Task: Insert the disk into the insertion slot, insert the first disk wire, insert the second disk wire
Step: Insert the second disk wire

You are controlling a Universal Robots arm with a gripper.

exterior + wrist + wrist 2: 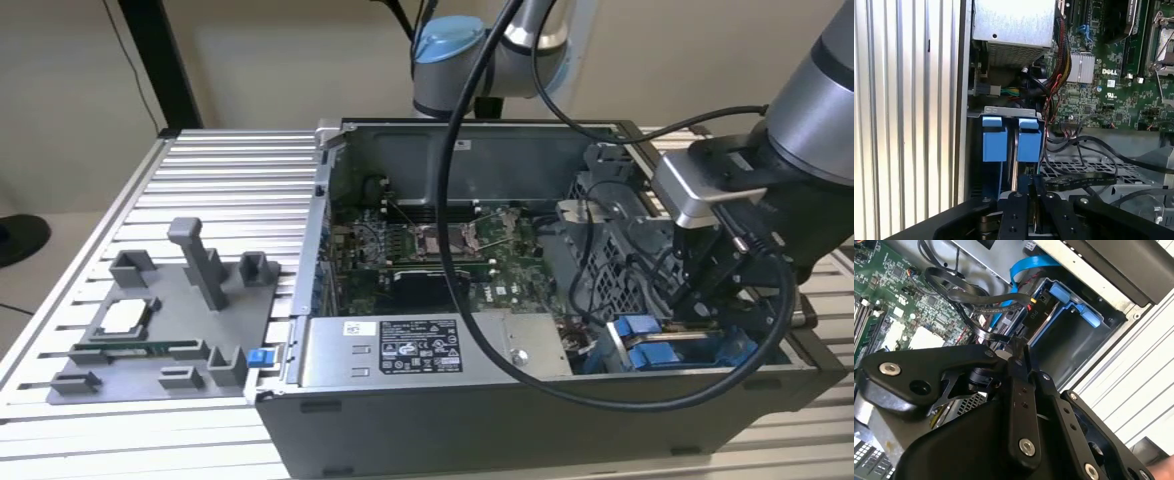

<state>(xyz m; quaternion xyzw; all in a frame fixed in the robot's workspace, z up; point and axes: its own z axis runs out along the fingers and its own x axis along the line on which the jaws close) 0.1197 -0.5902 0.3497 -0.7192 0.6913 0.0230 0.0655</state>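
Cables (961, 292) are draped in black loops over the green board (441, 250) inside the open case (534, 410), which is set on the ribbed bench (214, 190). The tool (705, 300) is lowered into the case at about 4 o'clock in the exterior view, just above the slot (667, 350) with its blue rails. In both wrist views the fingers (1019, 210) are seen drawn close together, with a dark flat part held between the tips (what it is cannot be told). Two blue tabs (1006, 137) are seen just beyond the fingertips, beside a grey perforated cage (1089, 170). The disk itself cannot be made out. A grey supply box (427, 345) with a white sticker lies at 6 o'clock of the board. A grey fixture (160, 320) rests on the bench at 9 o'clock.
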